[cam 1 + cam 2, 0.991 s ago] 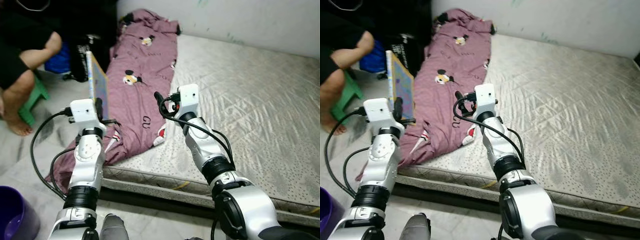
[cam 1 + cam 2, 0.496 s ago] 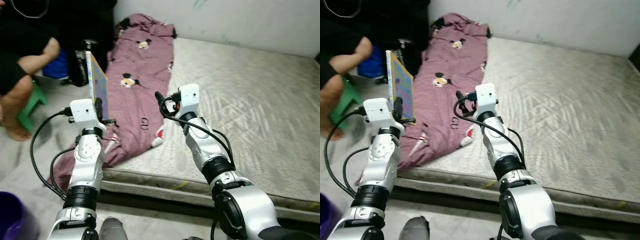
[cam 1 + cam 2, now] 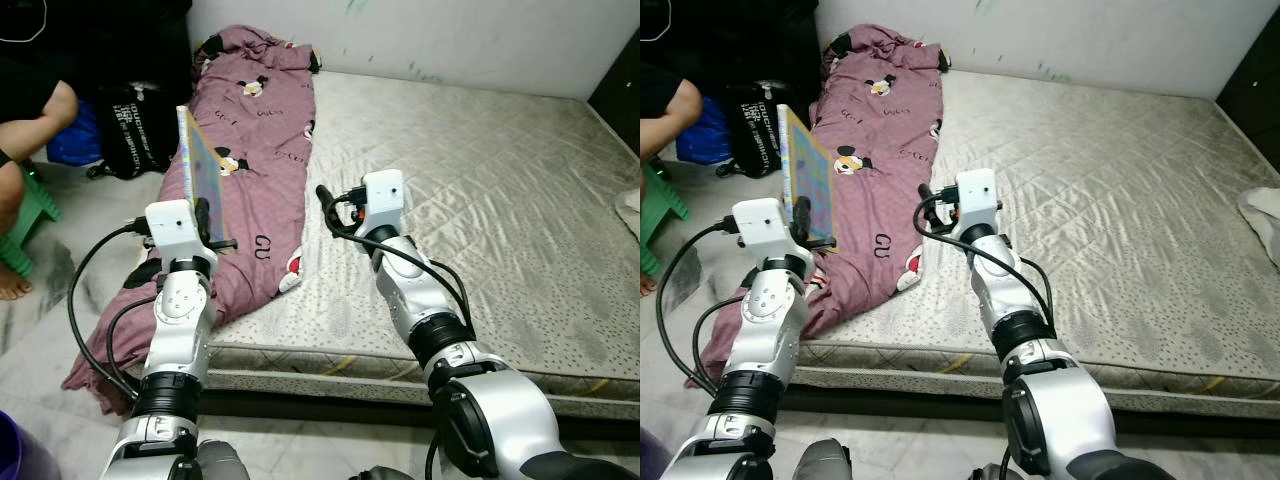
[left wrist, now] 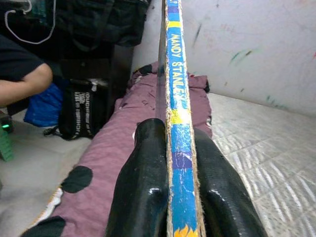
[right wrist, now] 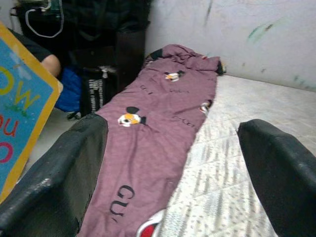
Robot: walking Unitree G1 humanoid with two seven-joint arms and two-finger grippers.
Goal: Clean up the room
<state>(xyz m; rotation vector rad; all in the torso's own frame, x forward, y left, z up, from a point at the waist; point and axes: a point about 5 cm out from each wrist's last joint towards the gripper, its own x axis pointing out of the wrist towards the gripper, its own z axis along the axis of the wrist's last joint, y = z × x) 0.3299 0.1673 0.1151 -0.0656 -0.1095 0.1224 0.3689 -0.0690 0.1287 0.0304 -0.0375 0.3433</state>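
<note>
My left gripper [image 3: 205, 222] is shut on a thin picture book [image 3: 199, 165], held upright and edge-on above the purple blanket [image 3: 262, 150]. The book's blue spine [image 4: 177, 98] runs between the two black fingers [image 4: 143, 187]. The blanket, printed with cartoon mice, lies along the left side of the mattress [image 3: 480, 190] and hangs off its front corner to the floor. My right gripper [image 3: 322, 195] is raised over the mattress beside the blanket, open, with nothing between its fingers [image 5: 59, 182].
A person sits at the far left on a green stool [image 3: 15, 225], leg [image 3: 40, 105] in view. A black bag [image 3: 135, 130] and a blue bag [image 3: 70, 140] stand on the floor by the bed. A white cloth [image 3: 628, 205] lies at the mattress's right edge.
The camera has turned right and pulled back: more of the mattress and the white cloth have come into view. Both arms keep their pose, the book still in the left gripper.
</note>
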